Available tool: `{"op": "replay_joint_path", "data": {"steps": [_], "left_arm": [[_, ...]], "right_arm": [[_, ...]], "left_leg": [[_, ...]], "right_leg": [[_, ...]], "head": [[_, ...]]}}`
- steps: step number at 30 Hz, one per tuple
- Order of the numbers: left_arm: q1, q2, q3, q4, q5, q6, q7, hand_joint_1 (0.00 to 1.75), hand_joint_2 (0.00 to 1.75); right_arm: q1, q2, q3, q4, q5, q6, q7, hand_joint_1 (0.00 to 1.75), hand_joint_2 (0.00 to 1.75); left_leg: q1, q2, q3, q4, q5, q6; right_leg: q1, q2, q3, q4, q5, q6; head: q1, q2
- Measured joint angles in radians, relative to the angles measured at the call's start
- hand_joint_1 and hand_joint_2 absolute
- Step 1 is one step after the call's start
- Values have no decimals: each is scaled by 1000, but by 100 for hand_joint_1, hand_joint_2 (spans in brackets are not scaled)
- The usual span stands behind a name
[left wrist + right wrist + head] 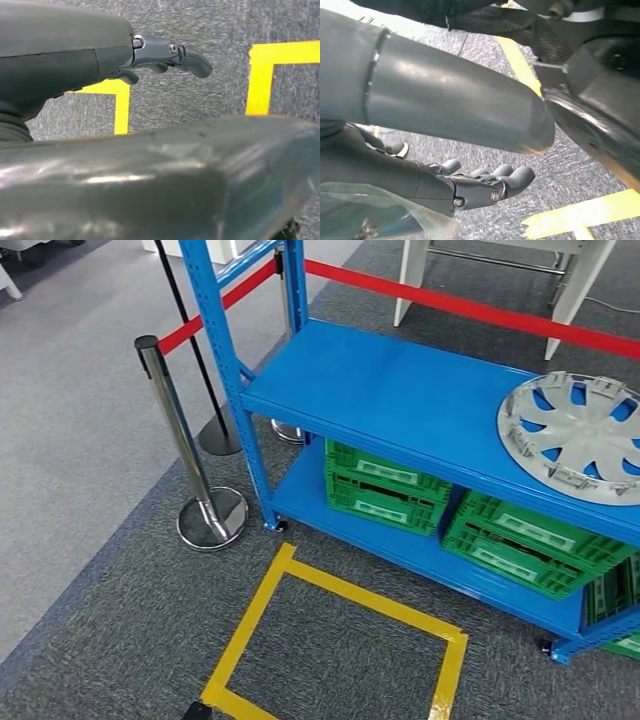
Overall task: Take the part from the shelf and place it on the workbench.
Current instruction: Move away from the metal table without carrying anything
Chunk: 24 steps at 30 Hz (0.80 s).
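Head view, part: silver wheel cover (577, 435) lies flat on the top deck of the blue shelf (392, 390), at its right end, partly cut by the picture edge; clips stand up round its rim.
Head view, surroundings: green crates (385, 488) on the lower deck; yellow tape square (332, 640) on the carpet in front of the shelf; chrome barrier post (181, 440) with red belt (468, 305) to the left and behind.
Head view, workbench: none that I can make out.
Left wrist view, left hand (166, 57): hangs over the carpet and yellow tape, fingers slightly curved and apart, holding nothing.
Right wrist view, right hand (482, 185): also over carpet near tape, fingers extended side by side, empty.
Handling, judged: thin moulded plastic by the look, so light but wide and somewhat flexible; smooth spokes likely slippery, rim clips likely brittle.
Where to hold, judged: opposite rim edges with both hands, or fingers through a spoke opening; avoid pressing on the clips.
Stage, judged: approach not finished; the part sits well off to the right.
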Motion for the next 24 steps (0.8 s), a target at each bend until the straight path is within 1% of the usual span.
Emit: {"op": "replay_joint_path", "data": {"steps": [1, 2, 3, 4, 5, 7, 8, 9, 10, 12, 13, 14, 15, 16, 17, 18, 19, 20, 22, 23, 24], "left_arm": [[0, 0, 0, 0, 0, 0, 0, 0, 0], [0, 1, 0, 0, 0, 0, 0, 0, 0], [-1, 2, 1, 0, 0, 1, 1, 0, 0], [-3, 4, 1, 0, 0, 1, 2, 0, 0], [-5, 5, 1, 0, 0, 1, 3, 0, 0], [-9, 4, 1, 0, 0, 2, 4, 0, 0], [-10, 3, 1, 0, 0, 2, 5, 0, 0], [-10, 3, 2, 0, 0, 2, 5, 0, 0], [-10, 2, 2, 0, 0, 3, 5, 0, 0], [-9, 2, 2, 0, 0, 3, 5, 0, 0], [-7, 1, 2, 0, 0, 3, 5, 0, 0], [-5, 1, 2, 0, 0, 3, 5, 0, 0], [-4, 1, 2, 0, 0, 3, 5, 0, 0], [-4, 1, 2, 0, 0, 3, 5, 0, 0], [-4, 1, 2, 0, 0, 3, 5, 0, 0], [-5, 1, 2, 0, 0, 3, 4, 0, 0], [-5, 1, 2, 0, -1, 3, 3, 0, 0], [-6, 1, 2, 0, -1, 3, 3, 0, 0], [-7, 2, 2, 0, -2, 3, 1, 0, 0], [-7, 2, 2, 0, -2, 3, 1, 0, 0], [-8, 2, 2, 0, -3, 3, 1, 0, 0]], "right_arm": [[0, 1, 0, 2, -1, 2, -1, 0, 0], [1, 4, 0, 4, -2, 4, -3, 0, 0], [2, 6, 0, 6, -2, 6, -4, 0, 0], [2, 9, 0, 7, -3, 8, -6, 0, 0], [4, 12, 0, 9, -3, 11, -7, 0, 0], [6, 14, 0, 12, -2, 16, -8, 0, 0], [7, 14, 1, 14, -2, 17, -8, 0, 0], [7, 15, 1, 16, -2, 19, -8, 0, 0], [6, 15, 1, 19, -1, 19, -8, 0, 0], [2, 15, 0, 25, -1, 20, -8, 0, 0], [1, 16, 0, 29, 0, 20, -8, 0, 0], [0, 16, 0, 31, 0, 21, -8, 0, 0], [1, 16, 0, 32, 0, 22, -8, 0, 0], [2, 17, 0, 33, 0, 22, -8, 0, 0], [2, 17, 0, 34, 0, 22, -8, 0, 0], [1, 17, 0, 35, 0, 24, -8, 0, 0], [0, 18, 0, 36, 0, 26, -9, 0, 0], [-2, 19, 0, 38, -1, 30, -9, 0, 0], [-4, 23, 0, 47, -5, 43, -12, 0, 0], [-4, 26, 0, 54, -7, 50, -13, 0, 0], [-4, 29, 0, 60, -9, 56, -15, 0, 0]], "left_leg": [[-2, -6, 20, -53, 40, 8], [-6, -16, 47, -123, 81, 17], [-8, -27, 71, -187, 111, 26], [-12, -35, 89, -235, 126, 33], [-14, -39, 96, -259, 128, 36], [-14, -38, 99, -274, 126, 37], [-11, -36, 101, -282, 131, 38], [-9, -32, 104, -291, 137, 41], [-6, -27, 107, -300, 142, 43], [-6, -18, 108, -306, 146, 46], [-6, -12, 107, -305, 146, 46], [-6, -7, 107, -304, 145, 45], [-6, -3, 107, -303, 144, 45], [-4, 0, 107, -300, 143, 42], [-3, 1, 107, -297, 140, 39], [-4, 2, 106, -291, 137, 33], [-6, 3, 105, -286, 133, 26], [-8, 4, 103, -282, 131, 20], [-8, 5, 103, -280, 131, 10], [-7, 5, 102, -275, 127, 6], [-5, 4, 96, -259, 114, 1]], "right_leg": [[2, 14, 2, 0, 0, 0], [2, 24, 3, 0, 0, 0], [4, 33, 3, 1, 0, 1], [4, 41, 0, 3, 0, 3], [3, 45, -4, 4, 1, 7], [1, 52, -12, 1, 5, 18], [2, 50, -16, 3, 3, 22], [4, 39, -24, 17, -9, 27], [6, 22, -40, 50, -32, 31], [6, -16, -91, 160, -91, 38], [4, -27, -115, 212, -111, 41], [2, -34, -126, 239, -114, 44], [0, -39, -121, 231, -99, 47], [-4, -43, -98, 189, -70, 50], [-7, -48, -64, 125, -40, 53], [-8, -51, -31, 65, -20, 53], [-9, -52, -7, 22, -10, 50], [-8, -52, 5, 1, -10, 44], [-5, -49, 8, 0, -12, 29], [-6, -49, 8, 0, -10, 23], [-6, -49, 8, 0, -9, 17]], "head": [[0, 0], [0, 0], [0, 0], [0, 0], [-1, 0], [-2, 0], [-2, 0], [1, 0], [5, 0], [13, 0], [13, 0], [13, 0], [13, 0], [13, 0], [13, 0], [15, 0], [15, 0], [15, 0], [15, 0], [15, 0], [14, 0]]}}
